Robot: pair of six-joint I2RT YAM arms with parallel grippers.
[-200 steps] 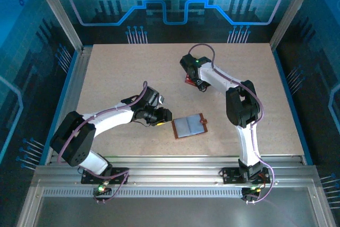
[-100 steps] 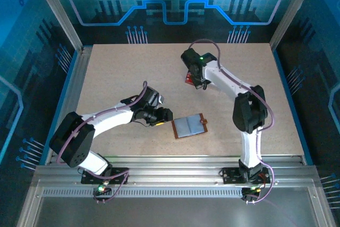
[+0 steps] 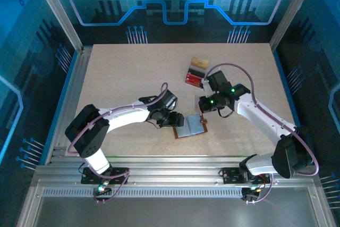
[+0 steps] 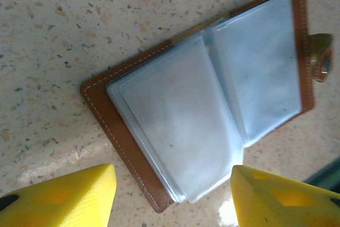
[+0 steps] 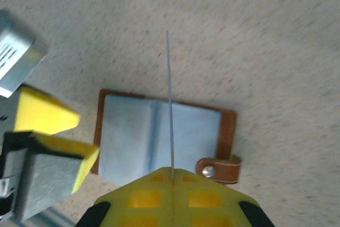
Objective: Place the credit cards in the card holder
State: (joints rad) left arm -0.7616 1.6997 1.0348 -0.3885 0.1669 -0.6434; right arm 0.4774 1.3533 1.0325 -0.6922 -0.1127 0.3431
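The brown card holder lies open on the table, its pale plastic pockets facing up and its snap tab to one side. My left gripper sits at its left edge, open. In the left wrist view the yellow fingertips straddle the holder's near corner without touching it. My right gripper hovers over the holder's far side, shut on a credit card. That card shows edge-on as a thin pale blue line standing above the open pockets.
A clear tray with red and tan cards stands behind the card holder, close to the right arm's forearm. The left gripper's yellow fingers show at the holder's left side in the right wrist view. Bare tabletop surrounds the holder.
The right arm swung from the tray at the back down to above the card holder, card in its grip. The left gripper slid right to the holder's edge and opened wider.
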